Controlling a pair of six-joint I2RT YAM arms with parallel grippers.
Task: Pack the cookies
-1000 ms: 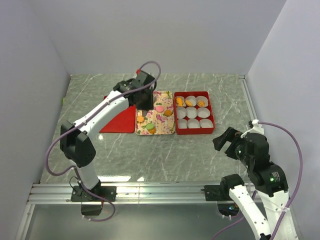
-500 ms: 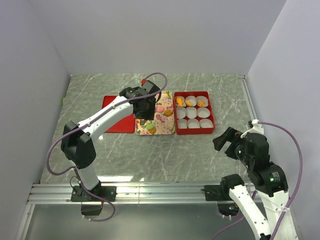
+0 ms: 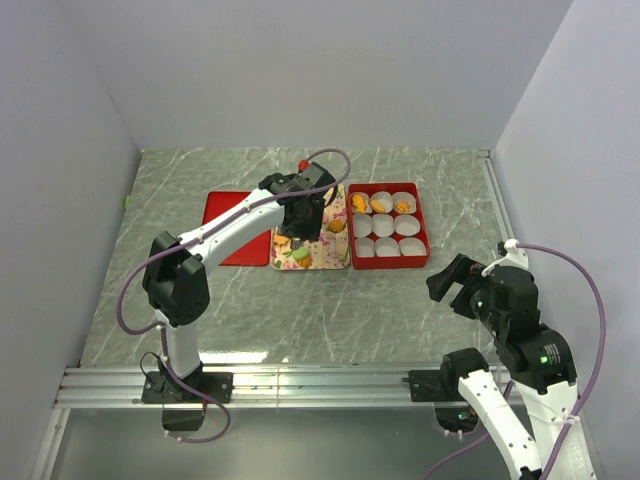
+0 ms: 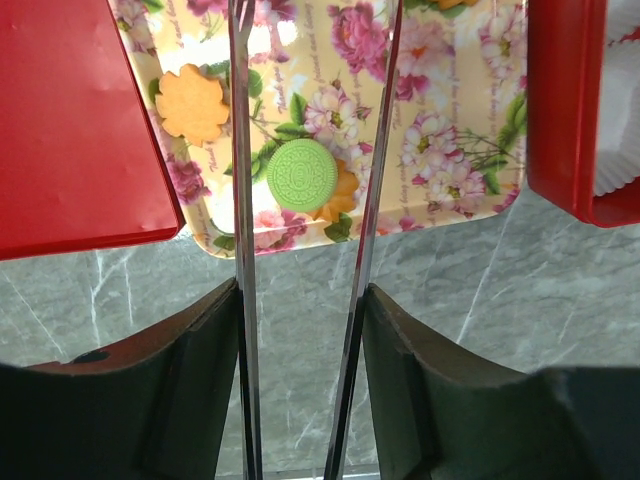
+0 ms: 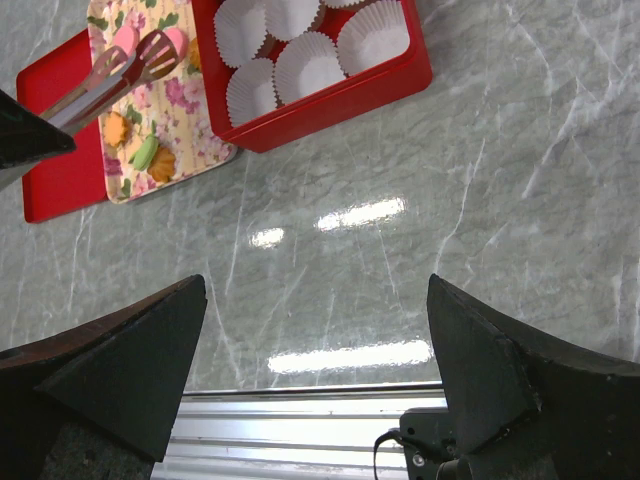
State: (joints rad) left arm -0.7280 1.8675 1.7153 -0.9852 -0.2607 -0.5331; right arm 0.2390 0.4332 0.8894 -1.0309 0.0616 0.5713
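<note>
Two thin steel blades of the tongs (image 4: pixel 243 150) now stand on either side of the green cookie (image 4: pixel 302 175). It lies at the near end of the floral tray (image 4: pixel 440 150), partly on top of an orange cookie (image 4: pixel 342 195). We see the left gripper (image 4: pixel 300 290) clenched on these tongs from outside. Within the last second it has loosened somewhat, so the blades have spread. In the same second the arm came from the far part of the tray toward its near end.

We judge this to be the approach for the next pick: the cookie is between the blades but not yet pinched. Whether the tips touch the tray we cannot tell.

One leaf-shaped orange cookie (image 4: pixel 192 103) waits on the tray, close to the red lid (image 4: pixel 70 120). In the red box (image 5: pixel 340 108), just right of the tray, some orange cookies (image 3: pixel 380 204) already sit in the far row of white paper cups (image 5: pixel 305 65), and the nearer cups are empty. So the packing seems only partly done.

The right gripper (image 5: pixel 315 300) hangs released, wide apart and holding nothing, over the marble table (image 5: pixel 520 200), well apart from the tray.
</note>
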